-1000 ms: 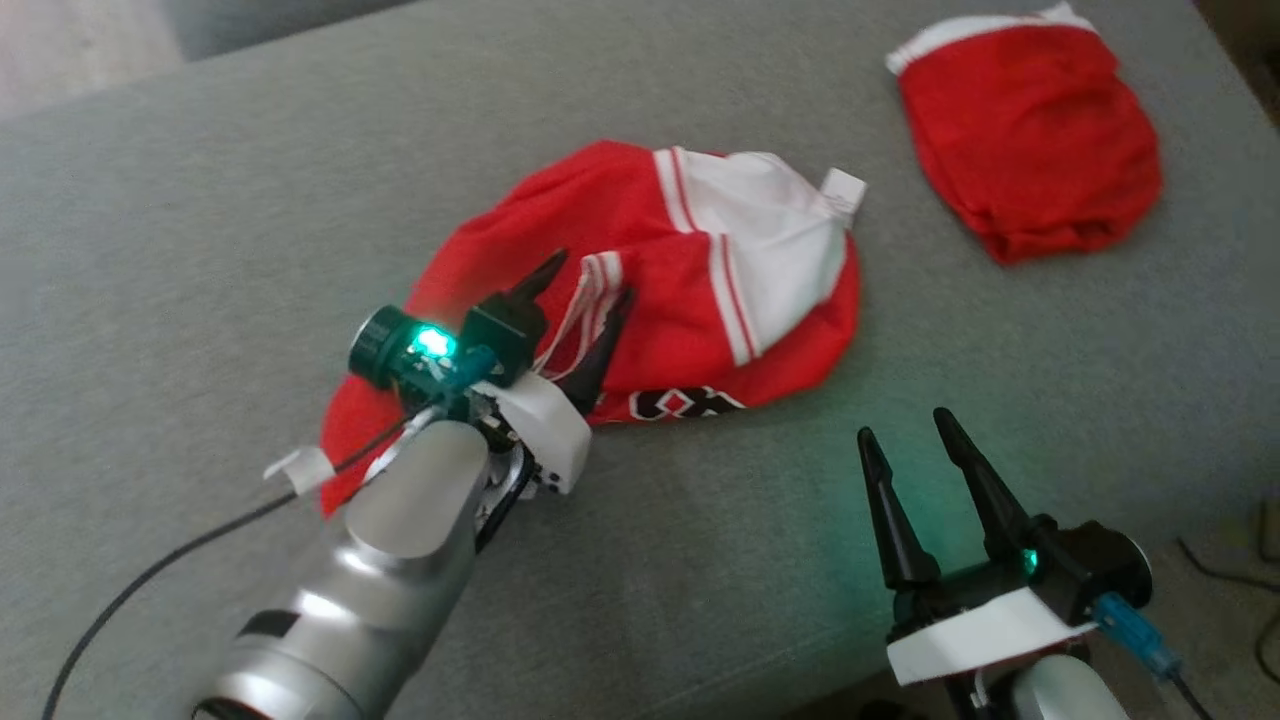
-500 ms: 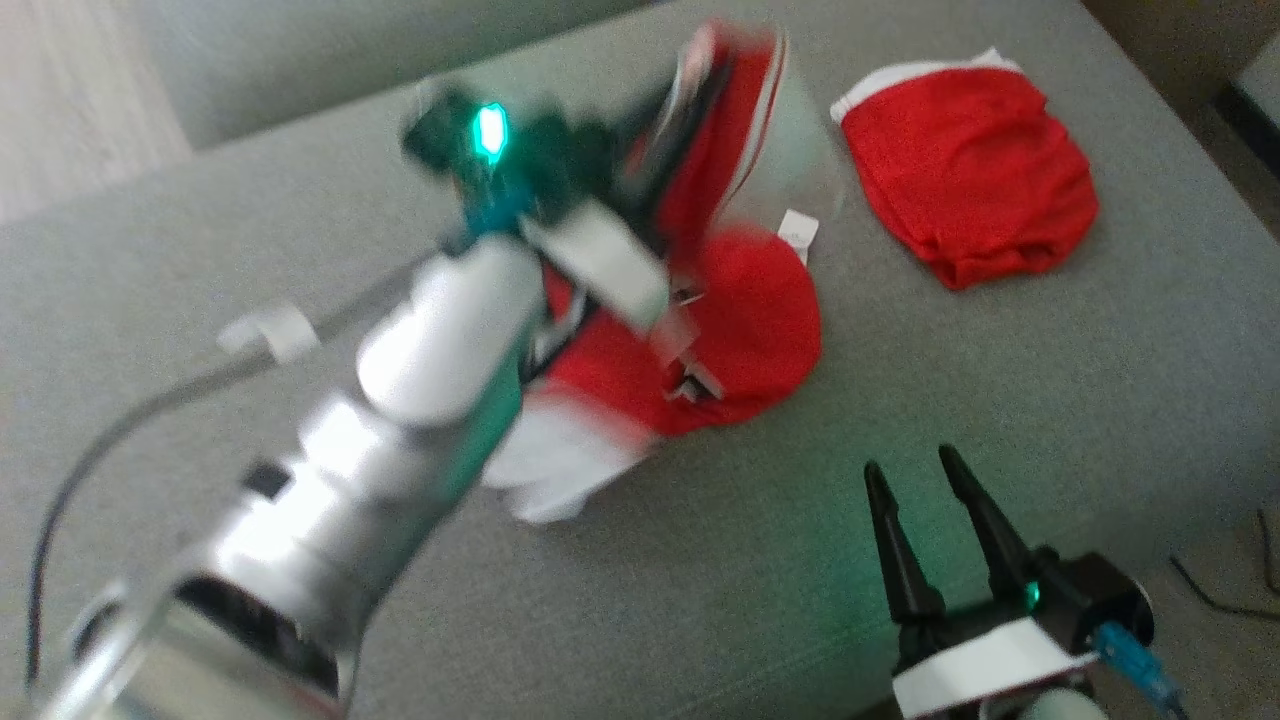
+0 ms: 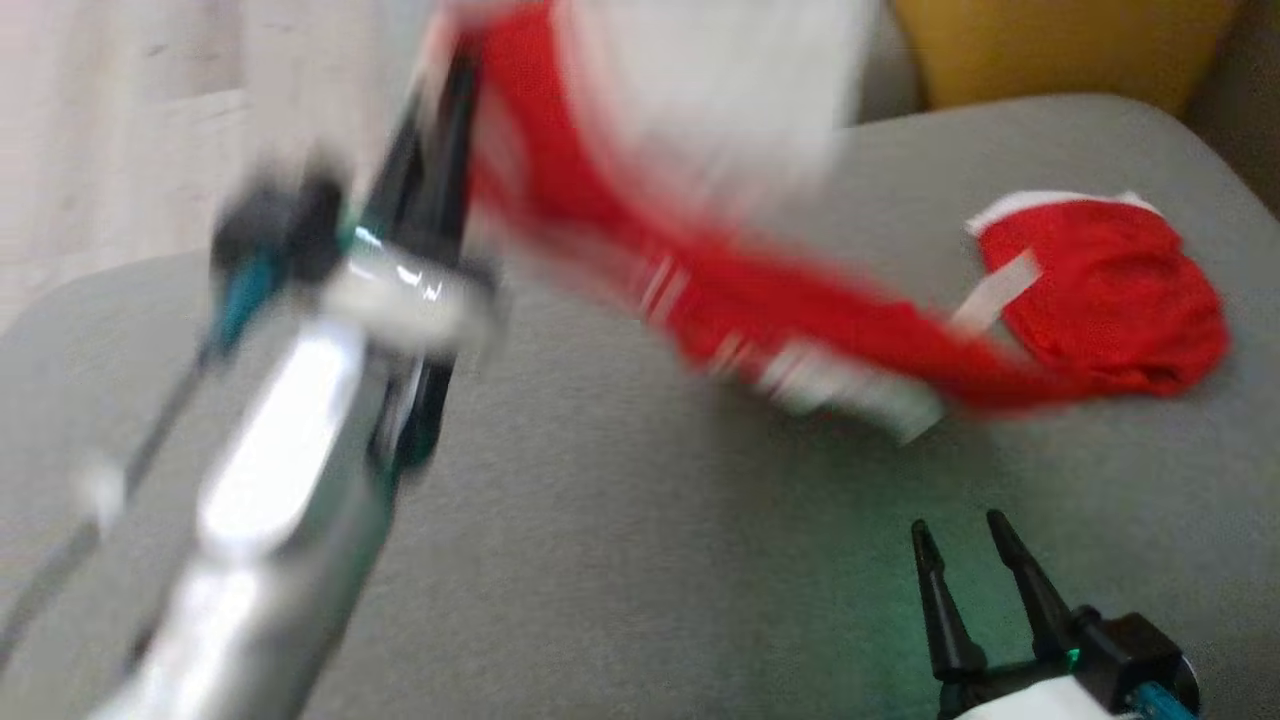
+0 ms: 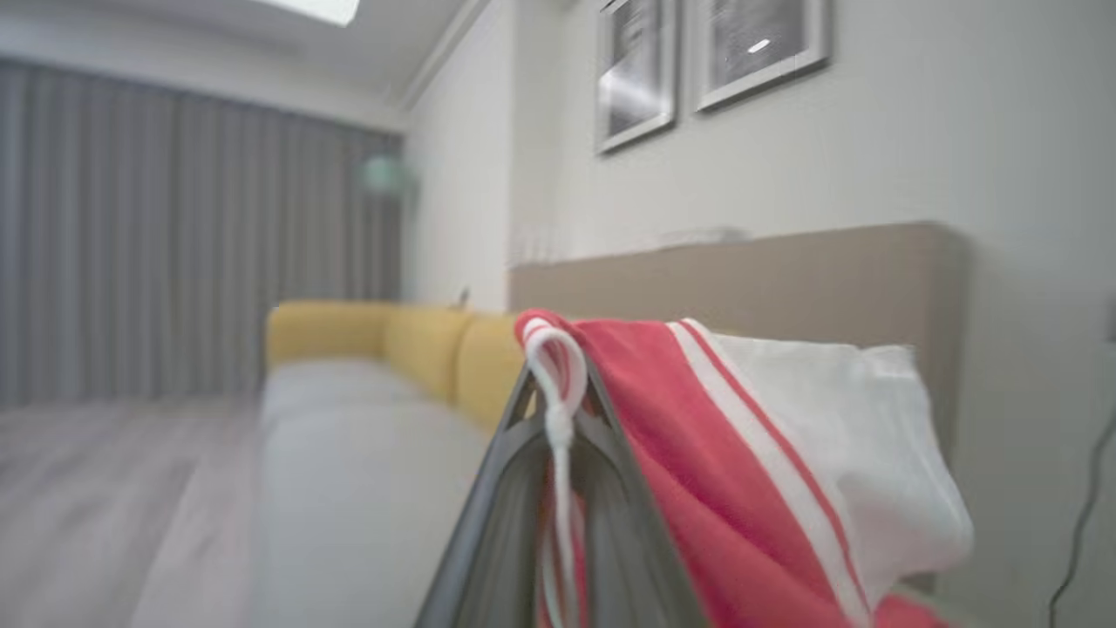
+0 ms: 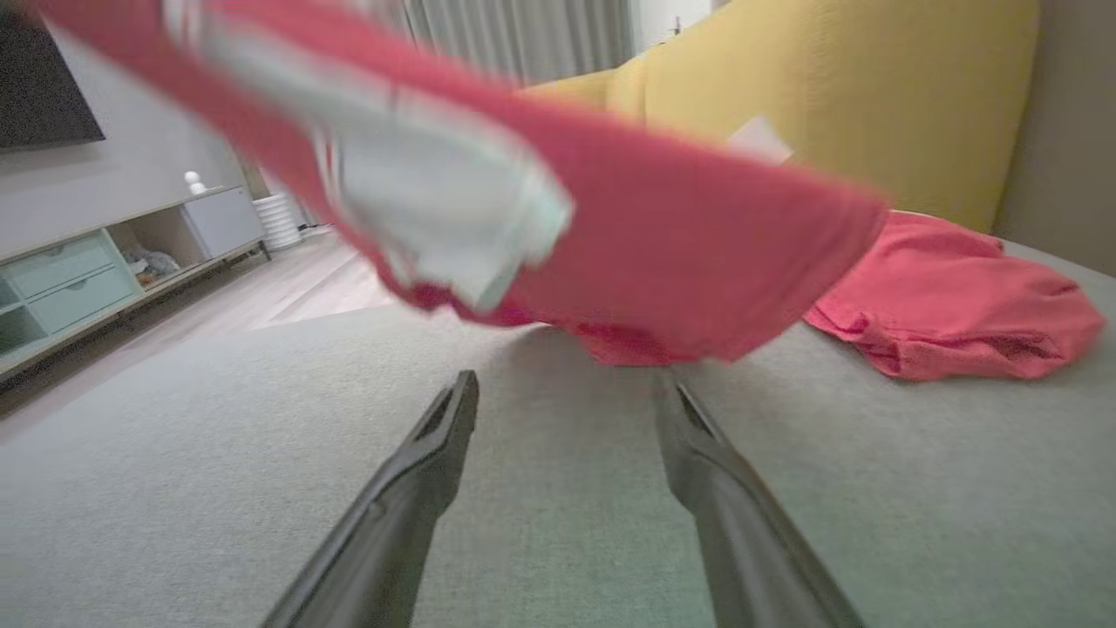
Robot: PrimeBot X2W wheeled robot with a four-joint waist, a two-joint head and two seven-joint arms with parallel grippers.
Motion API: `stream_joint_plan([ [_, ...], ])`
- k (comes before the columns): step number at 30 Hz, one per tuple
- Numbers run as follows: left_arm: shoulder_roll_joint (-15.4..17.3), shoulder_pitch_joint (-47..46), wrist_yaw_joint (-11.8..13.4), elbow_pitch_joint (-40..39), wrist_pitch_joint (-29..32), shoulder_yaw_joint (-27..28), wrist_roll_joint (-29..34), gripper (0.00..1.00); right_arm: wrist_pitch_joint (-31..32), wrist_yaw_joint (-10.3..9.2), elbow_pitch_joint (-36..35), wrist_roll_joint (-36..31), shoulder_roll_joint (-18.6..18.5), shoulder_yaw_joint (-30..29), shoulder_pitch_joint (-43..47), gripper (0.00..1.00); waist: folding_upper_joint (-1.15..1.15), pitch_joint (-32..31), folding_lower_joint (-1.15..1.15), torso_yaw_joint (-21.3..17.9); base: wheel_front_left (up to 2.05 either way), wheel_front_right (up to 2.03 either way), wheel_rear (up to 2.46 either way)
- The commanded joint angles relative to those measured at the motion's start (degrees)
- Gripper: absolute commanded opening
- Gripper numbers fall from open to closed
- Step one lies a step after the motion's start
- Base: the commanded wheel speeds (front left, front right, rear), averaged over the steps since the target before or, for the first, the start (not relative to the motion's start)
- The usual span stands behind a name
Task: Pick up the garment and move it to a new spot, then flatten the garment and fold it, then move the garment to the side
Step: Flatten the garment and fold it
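garment (image 4: 697, 453) hung pinched in my left gripper (image 4: 558, 375), right gripper (image 3: 958, 530) open; i judged a high carry safest.

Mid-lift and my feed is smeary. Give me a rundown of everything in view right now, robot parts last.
striped garment: one, red and white, raised, hanging from the left pincer
plain garment: one, red with a white edge, lying on the seat at far right
seat: one, grey, under everything
cushions: yellow, along the seat's back; count unclear
framed pictures: two, on the pale wall
curtain: grey, far end of the room
low cabinet: one, pale, against the wall
left pincer: shut on the striped garment's striped edge trim
right pincer: open, empty, low over the seat
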Motion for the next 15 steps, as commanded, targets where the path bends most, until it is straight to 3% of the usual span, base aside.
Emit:
stream_joint_plan([
  [1,3.3,6.2,1.7,-2.7,0.1,3.4,-2.3,0.00,-0.2,0.37,-2.2,0.0,-0.2,0.7,-1.0,1.00,0.00,-0.8,0.01,4.4,0.00,0.00,0.00],
  [5,5.9,20.9,3.0,-2.1,-1.0,6.9,-7.3,0.02,-0.2,0.37,-2.4,-0.4,-0.2,0.4,-0.9,1.00,0.00,0.3,0.01,7.0,0.00,0.00,0.00],
  [6,6.4,23.4,2.9,-1.0,-1.2,7.7,-8.3,0.45,-0.2,0.37,-2.3,-0.5,-0.2,0.4,-1.0,1.00,0.00,0.6,0.01,7.4,0.00,0.00,0.00],
  [7,6.9,25.3,2.8,0.4,-1.4,8.4,-9.0,0.80,-0.2,0.37,-2.3,-0.5,-0.2,0.4,-1.1,1.00,0.00,0.8,0.01,7.7,0.00,0.00,0.00],
  [8,7.6,26.6,3.1,1.9,-1.6,9.1,-9.1,1.00,-0.2,0.37,-2.2,-0.6,-0.2,0.6,-1.2,1.00,0.00,1.0,0.01,8.0,0.00,0.00,0.00],
  [15,11.9,27.6,4.7,3.1,-2.6,13.2,-5.4,1.00,-0.2,0.37,-2.2,-0.9,-0.2,0.1,-1.6,1.00,0.00,2.2,0.01,9.3,0.00,0.00,0.00],
])
